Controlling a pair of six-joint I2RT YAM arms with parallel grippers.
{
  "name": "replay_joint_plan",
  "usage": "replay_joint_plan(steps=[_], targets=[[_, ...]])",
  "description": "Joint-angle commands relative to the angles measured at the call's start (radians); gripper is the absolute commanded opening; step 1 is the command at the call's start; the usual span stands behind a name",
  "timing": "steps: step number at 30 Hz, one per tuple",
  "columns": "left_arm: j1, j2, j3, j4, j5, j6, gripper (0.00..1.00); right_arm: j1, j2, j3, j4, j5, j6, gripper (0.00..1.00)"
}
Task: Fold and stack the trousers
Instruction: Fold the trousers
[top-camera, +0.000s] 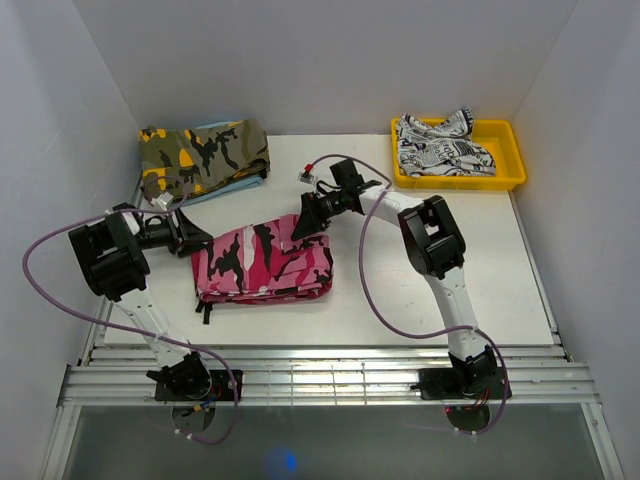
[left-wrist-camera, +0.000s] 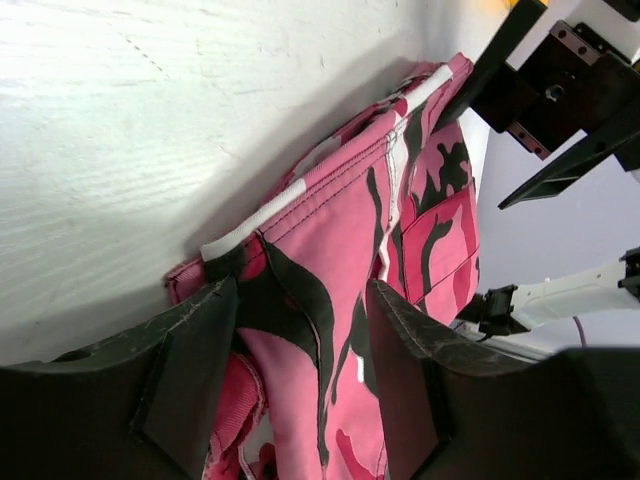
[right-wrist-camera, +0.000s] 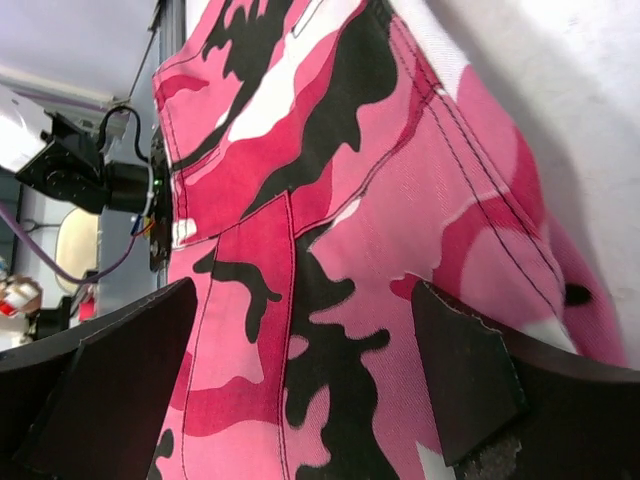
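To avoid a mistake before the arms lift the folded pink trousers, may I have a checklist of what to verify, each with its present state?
1. Trousers folded into one compact bundle on the table: ok.
2. Left pincer open, straddling the bundle's left end: ok.
3. Right pincer open at the far right corner: ok.
4. All layers inside both pincers: cannot tell.
5. Dark strap tucked in: not ok, it sticks out at the near left corner.
6. Olive camouflage garment, the likely stack place, lies folded with its top free: ok.
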Motion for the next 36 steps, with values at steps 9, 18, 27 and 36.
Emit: replay_joint_plan(steps=[9,18,27,36], targets=[[0.020,-0.290,0.117,0.038,-0.205,-0.005,0.90,-0.041,-0.316,-0.008,-0.163,0.253,-0.217,0.96],[0.230,-0.517,0.001,0.030,-0.089,-0.106,0.98,0.260,-0.496,-0.006,-0.278,0.697,-0.534,0.90],[0.135,-0.494,-0.158,-0.116,-0.177,0.105,0.58,0.216,-0.397,0.063,-0.293,0.779,-0.342,0.90],[-0.033,-0.508,-0.305,0.048,-0.347,0.023,0.47,-0.142,-0.454,-0.211,-0.260,0.485,-0.238,0.90]])
